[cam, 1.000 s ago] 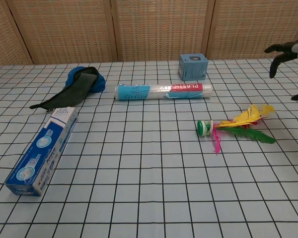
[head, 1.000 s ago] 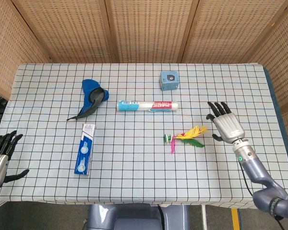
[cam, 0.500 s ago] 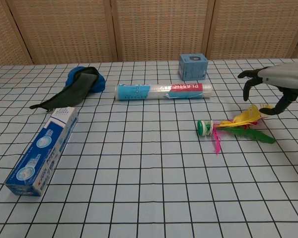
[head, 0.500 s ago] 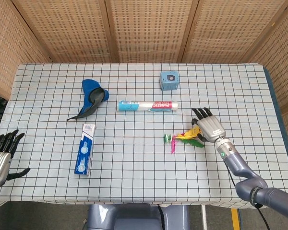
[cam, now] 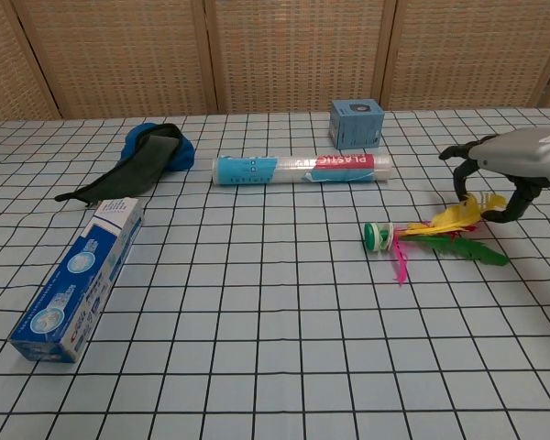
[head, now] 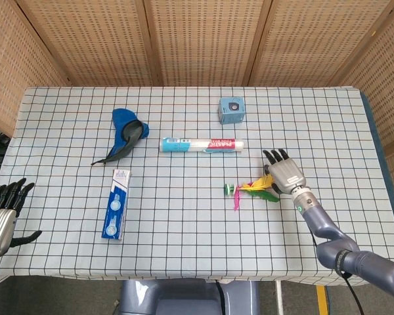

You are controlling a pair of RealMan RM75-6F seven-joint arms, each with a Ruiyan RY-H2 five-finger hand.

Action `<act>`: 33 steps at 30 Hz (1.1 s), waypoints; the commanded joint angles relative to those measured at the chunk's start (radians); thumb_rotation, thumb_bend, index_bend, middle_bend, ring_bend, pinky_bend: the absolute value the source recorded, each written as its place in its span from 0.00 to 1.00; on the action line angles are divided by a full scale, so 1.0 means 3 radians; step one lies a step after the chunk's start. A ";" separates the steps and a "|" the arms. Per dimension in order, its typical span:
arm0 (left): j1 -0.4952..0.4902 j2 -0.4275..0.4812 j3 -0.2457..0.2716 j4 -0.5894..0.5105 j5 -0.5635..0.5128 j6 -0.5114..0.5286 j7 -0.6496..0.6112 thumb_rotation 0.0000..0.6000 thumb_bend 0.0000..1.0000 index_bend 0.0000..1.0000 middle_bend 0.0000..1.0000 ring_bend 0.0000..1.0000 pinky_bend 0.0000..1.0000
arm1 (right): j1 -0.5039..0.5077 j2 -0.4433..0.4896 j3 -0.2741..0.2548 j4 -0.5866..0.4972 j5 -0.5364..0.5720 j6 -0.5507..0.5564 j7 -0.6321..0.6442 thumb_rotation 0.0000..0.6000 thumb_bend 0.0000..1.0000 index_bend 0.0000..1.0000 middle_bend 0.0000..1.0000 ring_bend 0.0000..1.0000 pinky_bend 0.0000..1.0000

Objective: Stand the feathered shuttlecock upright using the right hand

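1. The left hand hangs off the near left corner of the table, fingers spread and holding nothing, about where it was a second ago
2. The toothpaste box lies flat, with the blue cloth beyond it; neither has moved
3. The plastic tube lies across the middle and the small blue box sits behind it, both as before
4. The feathered shuttlecock still lies on its side, green-and-white base pointing left and yellow, green and pink feathers fanned to the right, in the same spot as in the earlier frames
5. The right hand has come in from the right edge and dropped low; it now hovers over the feather end, fingers curled downward but apart, gripping nothing. In the chest view its fingertips sit just above the yellow feather, and contact cannot be told
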 commanded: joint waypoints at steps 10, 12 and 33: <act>-0.0007 0.0003 0.0001 -0.0002 -0.0021 -0.0007 -0.0005 1.00 0.00 0.00 0.00 0.00 0.00 | 0.0074 0.0008 -0.0055 0.0012 0.0166 -0.0085 -0.0023 1.00 0.61 0.67 0.02 0.00 0.00; -0.0010 0.0002 0.0003 -0.0002 -0.0019 -0.0009 -0.0002 1.00 0.00 0.00 0.00 0.00 0.00 | 0.0071 0.0027 -0.0055 -0.0020 0.0137 -0.0037 -0.0002 1.00 0.62 0.70 0.04 0.00 0.00; 0.0010 0.0041 0.0056 -0.0002 0.0111 0.0061 -0.0105 1.00 0.00 0.00 0.00 0.00 0.00 | -0.0063 0.0854 -0.0033 -0.1200 -0.0253 0.0805 -0.0548 1.00 0.65 0.78 0.12 0.00 0.00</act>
